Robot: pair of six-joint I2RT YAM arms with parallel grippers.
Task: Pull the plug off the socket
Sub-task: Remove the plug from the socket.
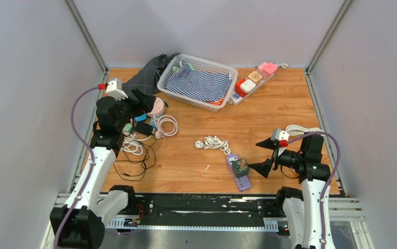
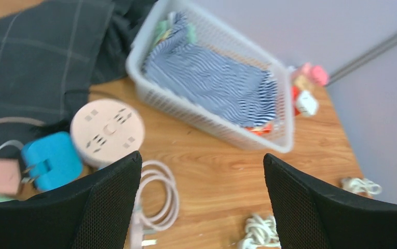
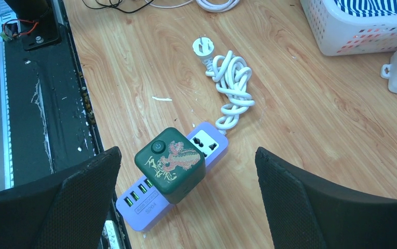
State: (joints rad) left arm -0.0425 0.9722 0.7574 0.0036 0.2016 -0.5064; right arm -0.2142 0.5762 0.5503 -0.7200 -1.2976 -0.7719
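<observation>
At twelve o'clock I saw the white basket (image 1: 186, 96) holding striped cloth (image 1: 199, 83); my left tool (image 2: 201, 158) and right tool (image 1: 253, 155) stood spread.

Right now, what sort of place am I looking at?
Likely a lab robot test bench: a wooden table boxed by plain grey panels, a left arm and right arm bolted at its near edge, a green plug in a purple power strip.
</observation>
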